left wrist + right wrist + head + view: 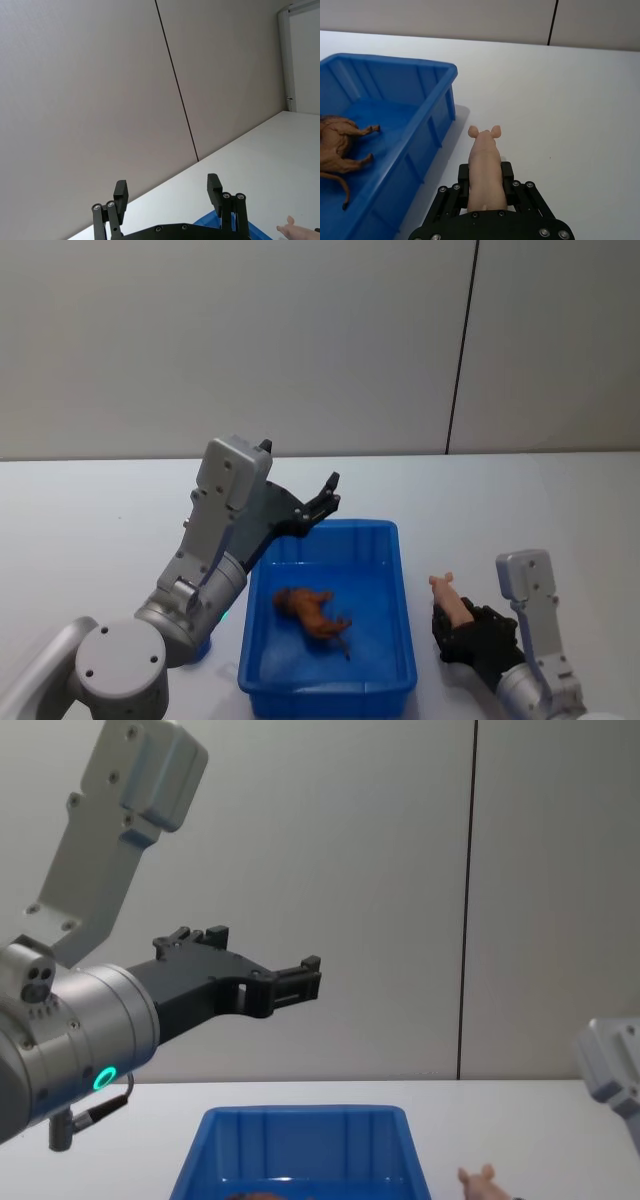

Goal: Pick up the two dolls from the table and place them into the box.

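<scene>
I had the right tool (485, 174) clamped on the pink doll (484, 160) at 3 o'clock of the box (330, 698); the brown doll (312, 612) lay inside it. My left tool (327, 495) hung wide above its 12 o'clock rim.

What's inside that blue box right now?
The brown doll lies on its side on the floor of the box. The pink doll is outside, beside the box, in the right gripper. The left arm covers the box's far left corner, so that bit cannot be checked.
</scene>
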